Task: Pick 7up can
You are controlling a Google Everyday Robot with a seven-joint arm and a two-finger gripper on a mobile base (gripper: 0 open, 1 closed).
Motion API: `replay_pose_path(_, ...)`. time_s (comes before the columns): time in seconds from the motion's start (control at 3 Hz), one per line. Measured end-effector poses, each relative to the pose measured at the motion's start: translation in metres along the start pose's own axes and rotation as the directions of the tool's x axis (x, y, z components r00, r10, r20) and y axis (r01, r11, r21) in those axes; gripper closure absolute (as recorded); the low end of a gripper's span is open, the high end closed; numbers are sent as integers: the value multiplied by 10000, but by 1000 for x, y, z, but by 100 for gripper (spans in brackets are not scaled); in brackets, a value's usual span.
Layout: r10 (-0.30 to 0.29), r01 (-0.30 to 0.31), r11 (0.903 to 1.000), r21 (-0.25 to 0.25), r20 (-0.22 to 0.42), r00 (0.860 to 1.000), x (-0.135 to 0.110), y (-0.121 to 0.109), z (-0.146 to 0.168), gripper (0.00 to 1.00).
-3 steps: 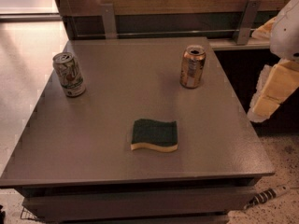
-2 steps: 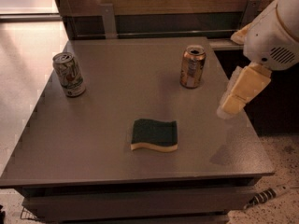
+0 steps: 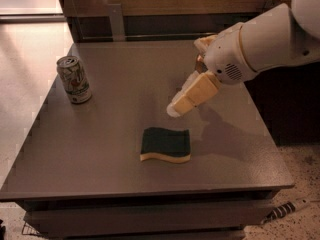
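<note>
The 7up can, white-silver with green markings and a silver top, stands upright near the left edge of the grey table. My gripper hangs above the middle of the table, pointing down and to the left. It is well to the right of the can and not touching it. The white arm reaches in from the upper right. Nothing shows in the gripper.
A green and yellow sponge lies flat on the table just below and in front of the gripper. The copper-orange can is hidden behind the arm. A wooden wall with metal brackets runs along the table's far edge. A striped cable lies on the floor at lower right.
The arm has swung in from the right edge over the table toward the left, and now covers the copper-orange can. The 7up can and the sponge have not moved.
</note>
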State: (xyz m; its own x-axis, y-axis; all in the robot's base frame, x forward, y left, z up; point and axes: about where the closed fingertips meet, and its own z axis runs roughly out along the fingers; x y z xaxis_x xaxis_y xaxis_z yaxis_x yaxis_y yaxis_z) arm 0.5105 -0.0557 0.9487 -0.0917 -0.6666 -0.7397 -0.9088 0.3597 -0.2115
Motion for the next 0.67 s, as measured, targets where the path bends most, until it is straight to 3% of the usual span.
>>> replay_pose_path(0.33, 8, -26, 10000, 81, 2226, 9749, -45, -11, 38, 0)
replay_pose_path(0.67, 2, -17, 10000, 72, 2154, 9765, -44, -10, 37, 0)
